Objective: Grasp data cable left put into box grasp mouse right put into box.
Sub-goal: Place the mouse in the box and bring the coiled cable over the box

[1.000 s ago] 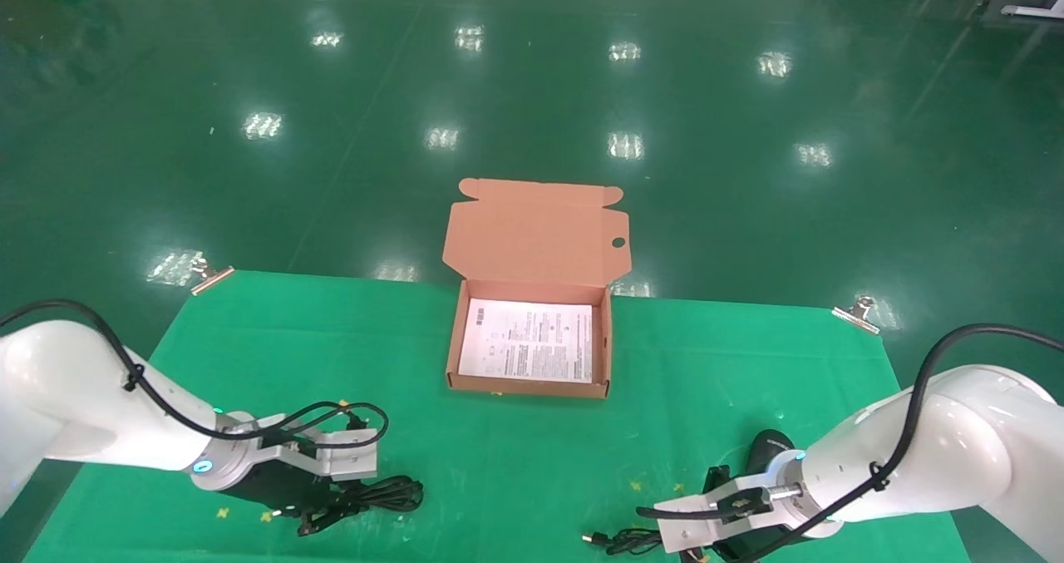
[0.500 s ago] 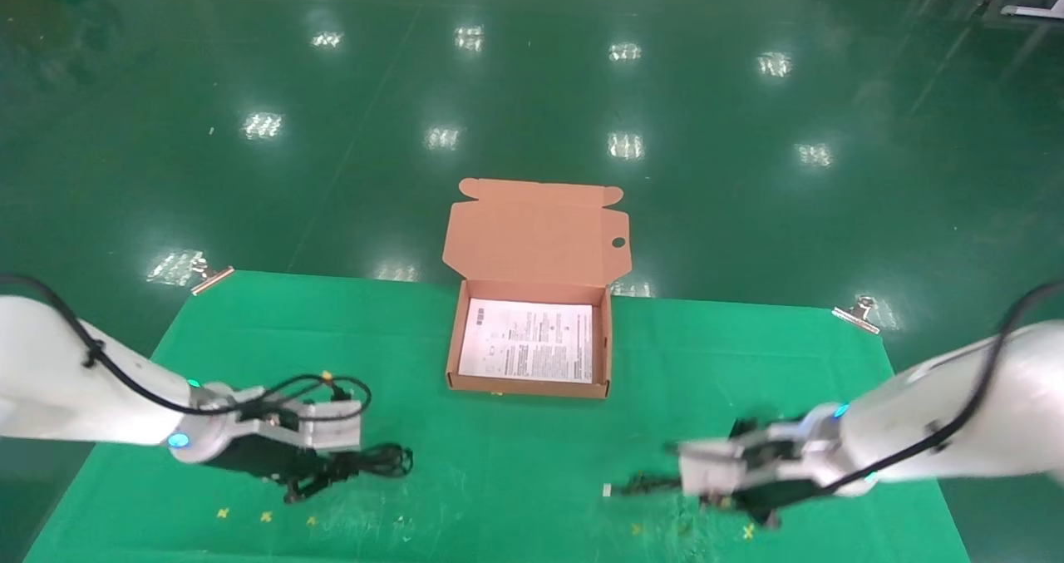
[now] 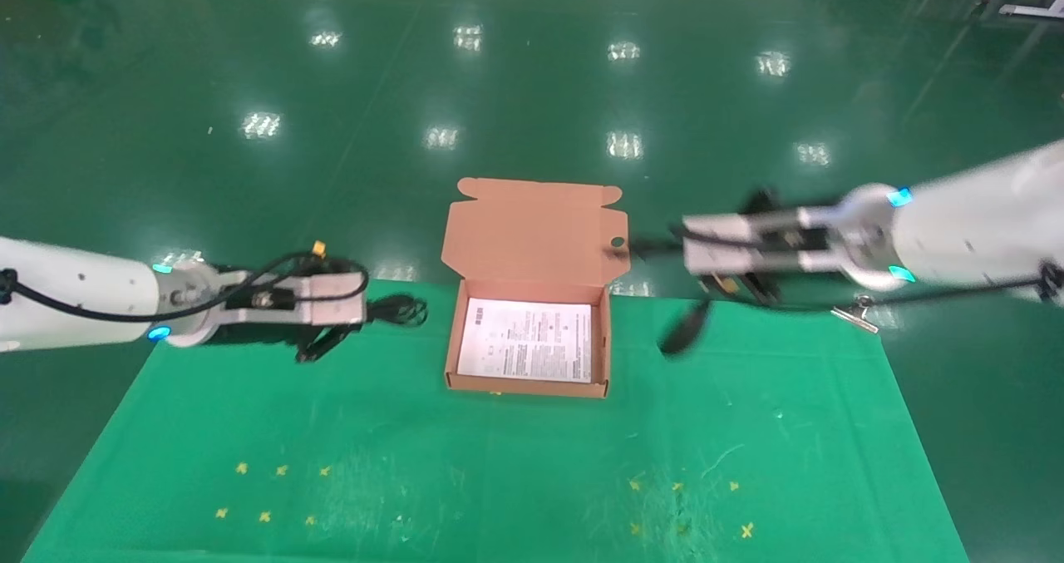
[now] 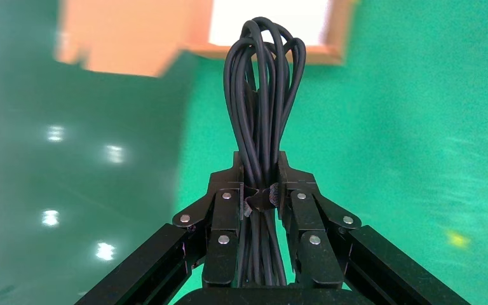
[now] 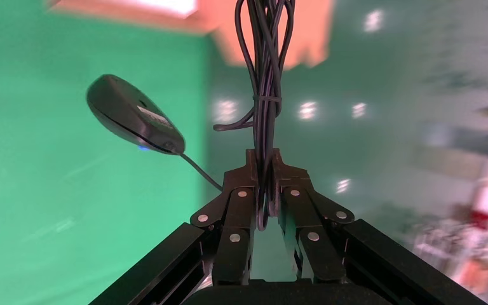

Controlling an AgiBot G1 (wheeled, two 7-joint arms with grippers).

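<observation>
The open box stands at the back middle of the green mat, its lid upright and a white printed sheet on its bottom. My left gripper hovers left of the box, shut on the coiled data cable. The left wrist view shows that data cable clamped in the left gripper. My right gripper is raised right of the lid, shut on the mouse's bundled cord. The mouse dangles below it over the mat, also seen as the mouse beside the right gripper.
The green mat covers the table, with small yellow marks near the front on both sides. A metal clip holds the mat's back right corner. Shiny green floor lies beyond the table's back edge.
Both arms have lifted from the front of the mat and moved back toward the box. The left one carries the data cable. The right one carries the mouse, now hanging by its cord.
</observation>
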